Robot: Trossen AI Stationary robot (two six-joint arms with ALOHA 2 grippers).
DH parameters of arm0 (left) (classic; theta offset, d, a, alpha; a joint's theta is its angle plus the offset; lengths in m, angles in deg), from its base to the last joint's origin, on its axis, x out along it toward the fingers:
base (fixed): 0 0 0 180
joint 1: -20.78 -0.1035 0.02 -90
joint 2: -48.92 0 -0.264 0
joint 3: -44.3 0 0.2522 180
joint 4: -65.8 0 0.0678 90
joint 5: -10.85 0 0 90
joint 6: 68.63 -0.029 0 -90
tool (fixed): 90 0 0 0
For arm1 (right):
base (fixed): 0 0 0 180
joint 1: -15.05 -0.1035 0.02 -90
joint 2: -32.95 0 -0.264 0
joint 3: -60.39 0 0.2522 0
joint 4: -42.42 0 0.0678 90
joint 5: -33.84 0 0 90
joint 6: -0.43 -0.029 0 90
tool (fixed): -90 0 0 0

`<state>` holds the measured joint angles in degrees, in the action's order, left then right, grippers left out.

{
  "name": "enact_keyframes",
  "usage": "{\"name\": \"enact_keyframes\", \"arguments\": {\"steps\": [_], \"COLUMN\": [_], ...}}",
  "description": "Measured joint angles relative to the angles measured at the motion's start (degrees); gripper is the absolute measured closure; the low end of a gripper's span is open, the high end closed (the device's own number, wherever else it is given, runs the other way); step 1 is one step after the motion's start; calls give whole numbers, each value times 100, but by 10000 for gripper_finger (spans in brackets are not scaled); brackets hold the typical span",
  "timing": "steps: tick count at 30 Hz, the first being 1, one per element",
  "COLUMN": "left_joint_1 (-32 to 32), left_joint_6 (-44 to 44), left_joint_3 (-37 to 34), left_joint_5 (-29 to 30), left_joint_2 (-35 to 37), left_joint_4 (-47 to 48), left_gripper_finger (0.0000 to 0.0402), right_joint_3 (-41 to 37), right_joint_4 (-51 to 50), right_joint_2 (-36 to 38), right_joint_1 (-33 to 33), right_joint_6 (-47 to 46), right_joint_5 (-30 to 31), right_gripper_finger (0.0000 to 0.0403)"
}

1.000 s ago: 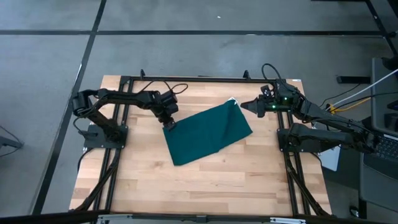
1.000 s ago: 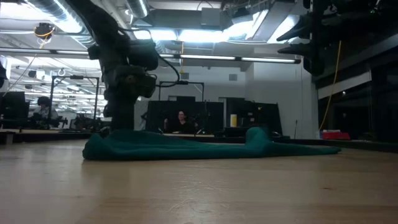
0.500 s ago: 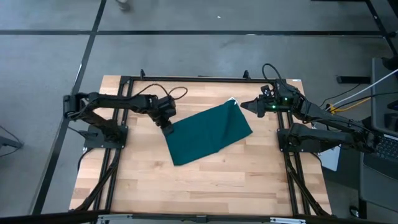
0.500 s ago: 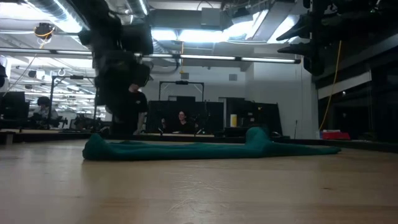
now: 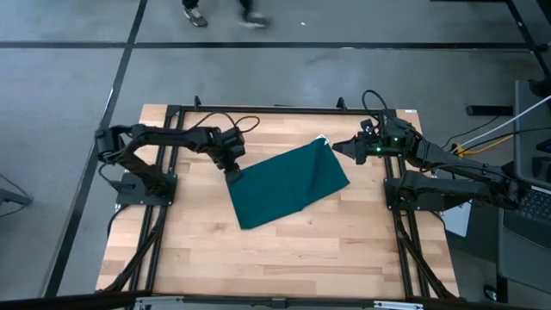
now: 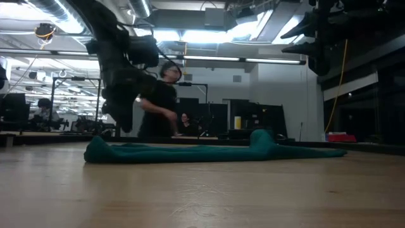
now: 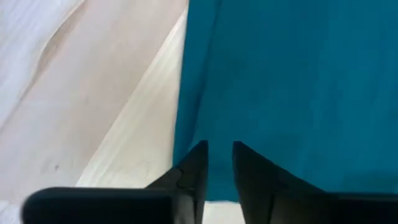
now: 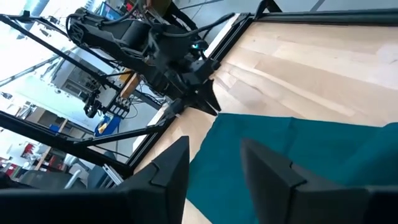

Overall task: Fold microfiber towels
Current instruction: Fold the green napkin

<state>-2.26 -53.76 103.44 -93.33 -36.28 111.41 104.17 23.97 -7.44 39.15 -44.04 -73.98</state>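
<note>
one light wooden table | one dark teal-green microfiber towel lying flat mid-table, kinda diagonal | left gripper at its left corner, fingers nearly together | right gripper by the far right corner, fingers slightly apart

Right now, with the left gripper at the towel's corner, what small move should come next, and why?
Probably lower the left gripper slightly and close on the corner of the towel. In the left wrist view its fingers stand slightly apart just over the cloth's edge, and the towel lies flat on the table, ungripped. The right gripper waits by the opposite corner.
</note>
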Motion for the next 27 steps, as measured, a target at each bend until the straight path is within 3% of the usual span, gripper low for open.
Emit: {"name": "enact_keyframes", "arguments": {"steps": [6, 17, 27], "left_joint_1": [-242, -375, -372], "left_joint_6": [-368, -959, -1135], "left_joint_3": [0, 0, 0], "left_joint_5": [-54, -136, -599], "left_joint_2": [-136, -136, -667], "left_joint_4": [-22, -75, -194], "left_gripper_finger": [303, 306, 306], "right_joint_3": [0, 0, 0], "right_joint_4": [44, 216, 214], "right_joint_2": [2, 2, 2], "right_joint_1": [-14, -22, -22], "right_joint_6": [-89, -50, -54], "right_joint_5": [-3, 24, 26], "right_gripper_finger": [243, 252, 220]}}
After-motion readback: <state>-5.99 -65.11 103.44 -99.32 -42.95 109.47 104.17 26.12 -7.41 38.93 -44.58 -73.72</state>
